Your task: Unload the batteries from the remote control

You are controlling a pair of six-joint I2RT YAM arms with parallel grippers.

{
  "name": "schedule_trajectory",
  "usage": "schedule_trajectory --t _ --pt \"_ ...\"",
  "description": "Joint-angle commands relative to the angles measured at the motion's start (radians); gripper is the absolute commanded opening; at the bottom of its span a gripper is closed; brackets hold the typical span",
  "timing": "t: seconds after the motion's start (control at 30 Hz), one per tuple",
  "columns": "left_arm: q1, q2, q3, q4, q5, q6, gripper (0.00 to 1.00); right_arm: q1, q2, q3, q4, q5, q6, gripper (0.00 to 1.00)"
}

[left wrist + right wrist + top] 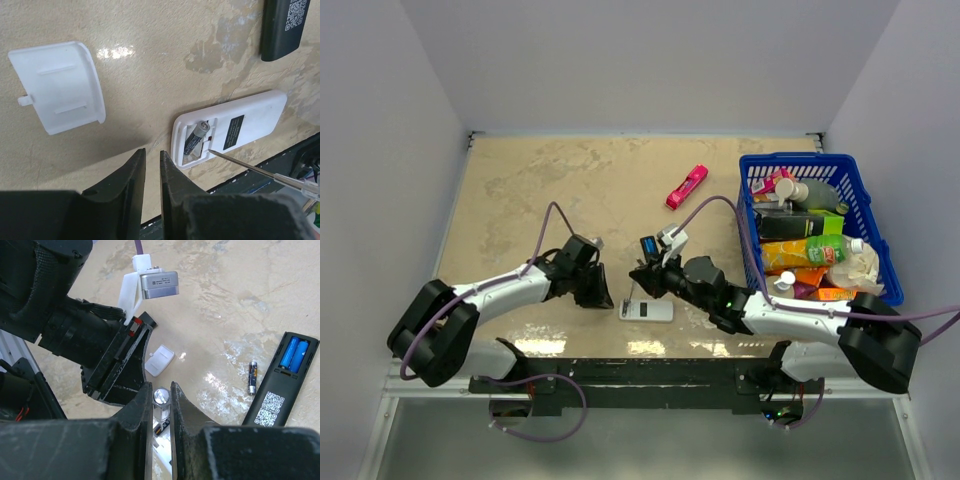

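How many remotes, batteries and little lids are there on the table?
Remotes: 2 (white remote, black remote)
Batteries: 4 (two blue batteries in the black remote, one lone battery in the white remote, one loose battery beside the black remote)
Lids: 1 (white cover)
Total: 7

White arms (505,288), black joints, purple cables (552,208); left hand (598,293) and right hand (638,274) black.

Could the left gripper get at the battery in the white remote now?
Probably not yet: the battery lies recessed in the white remote, the screwdriver tip sits at its compartment, and the left gripper has barely parted jaws.
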Motion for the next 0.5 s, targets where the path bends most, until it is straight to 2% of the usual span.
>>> schedule_trajectory --t 0.0,0.47 --pt "0.005 0.012 0.032 0.029 0.02 0.021 0.22 -0.001 0.014 -0.002 -0.004 0.02 0.001 0.0" --pt "0.005 0.047 0.031 0.049 0.023 0.017 0.21 -0.001 0.081 -0.017 0.088 0.003 0.025 0.0"
